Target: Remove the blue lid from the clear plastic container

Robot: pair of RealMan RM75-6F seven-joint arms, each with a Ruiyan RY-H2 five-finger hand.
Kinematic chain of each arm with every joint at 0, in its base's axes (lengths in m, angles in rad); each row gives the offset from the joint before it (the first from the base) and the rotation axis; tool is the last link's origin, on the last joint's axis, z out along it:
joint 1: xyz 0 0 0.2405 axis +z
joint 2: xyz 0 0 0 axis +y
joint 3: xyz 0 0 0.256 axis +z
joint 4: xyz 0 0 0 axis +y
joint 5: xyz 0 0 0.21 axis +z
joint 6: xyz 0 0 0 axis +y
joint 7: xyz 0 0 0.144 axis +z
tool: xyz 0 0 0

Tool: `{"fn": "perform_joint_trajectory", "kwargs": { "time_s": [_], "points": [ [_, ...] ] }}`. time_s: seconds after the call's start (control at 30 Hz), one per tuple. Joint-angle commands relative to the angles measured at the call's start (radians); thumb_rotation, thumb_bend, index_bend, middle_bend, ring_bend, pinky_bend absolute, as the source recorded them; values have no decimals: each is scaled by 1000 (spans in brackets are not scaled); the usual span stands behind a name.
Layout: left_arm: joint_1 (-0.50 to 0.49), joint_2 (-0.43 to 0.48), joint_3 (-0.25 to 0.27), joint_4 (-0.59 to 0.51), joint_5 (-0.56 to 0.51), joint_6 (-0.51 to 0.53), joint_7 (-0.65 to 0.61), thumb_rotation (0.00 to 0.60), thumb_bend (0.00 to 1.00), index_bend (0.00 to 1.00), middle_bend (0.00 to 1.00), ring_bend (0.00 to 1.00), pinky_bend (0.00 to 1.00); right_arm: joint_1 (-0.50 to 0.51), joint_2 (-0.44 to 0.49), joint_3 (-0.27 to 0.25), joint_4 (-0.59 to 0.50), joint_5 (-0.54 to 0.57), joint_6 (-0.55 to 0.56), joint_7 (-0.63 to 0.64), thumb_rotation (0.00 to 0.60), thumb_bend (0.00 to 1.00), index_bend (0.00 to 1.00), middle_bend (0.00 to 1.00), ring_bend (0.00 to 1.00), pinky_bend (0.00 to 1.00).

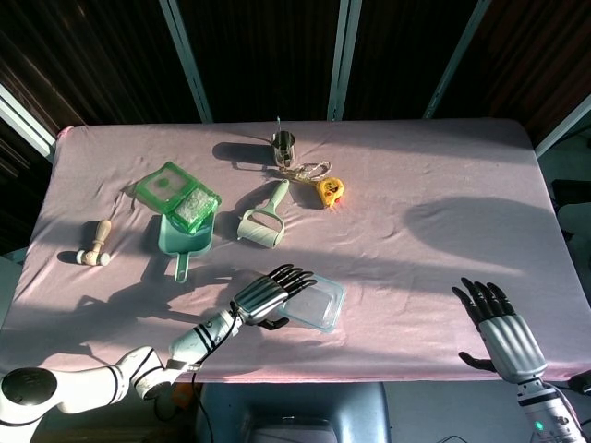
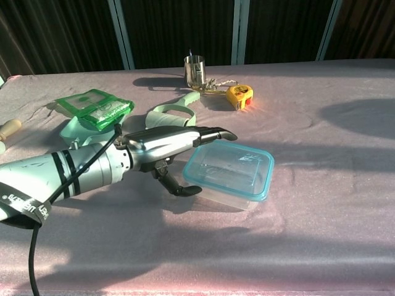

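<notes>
Left hand apparently over container edge

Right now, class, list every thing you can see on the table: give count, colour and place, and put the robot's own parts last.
Table: one, pink cloth cover, fills much of both views.
Container: one, clear, near edge, centre.
Lid: one, blue rim, on the container.
Metal cup: one, silver, far centre.
Tape measure: one, yellow, right of the cup.
Lint roller: one, pale green, centre.
Scoop: one, pale green, left.
Green packet: one, on the scoop.
Wooden tool: one, tan, far left.
Left hand: one, silver and black, fingers over the lid's left edge, thumb beside the container.
Right hand: one, fingers spread, near right corner, holding nothing.
</notes>
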Motion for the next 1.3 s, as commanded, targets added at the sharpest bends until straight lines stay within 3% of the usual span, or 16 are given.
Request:
{"fn": "perform_joint_trajectory", "kwargs": {
  "time_s": [0.03, 0.67, 0.73, 0.83, 1.0, 1.3],
  "points": [
    [-8, -5, -2, 1, -8, -5, 7, 600, 302, 0, 0, 0, 0, 1, 1, 0, -3, 2, -2, -1, 600, 50, 0, 0, 0, 0],
    [-64, -50, -18, 42, -118, -99, 71, 600, 294, 0, 11, 29, 1, -7, 14, -9, 4, -11, 13, 21, 600, 50, 0, 0, 0, 0],
    [-64, -51, -15, 41, -117, -93, 74, 600, 295, 0, 95, 135, 48, -7, 15, -10, 3, -13, 15, 23, 600, 50, 0, 0, 0, 0],
    [-62, -50, -9, 36, -117, -85, 80, 600, 296, 0, 234, 312, 207, -8, 15, -9, 4, -13, 18, 25, 600, 50, 0, 0, 0, 0],
    [-54, -44, 3, 11, -123, -74, 129, 600, 299, 0, 378, 505, 438, -7, 9, -11, 5, -17, 15, 11, 600, 50, 0, 0, 0, 0],
    [24, -59, 6, -73, -193, 28, 291, 600, 312, 0, 479, 604, 593, 34, -42, 0, 35, -54, -24, -45, 600, 52, 0, 0, 0, 0]
  ]
}}
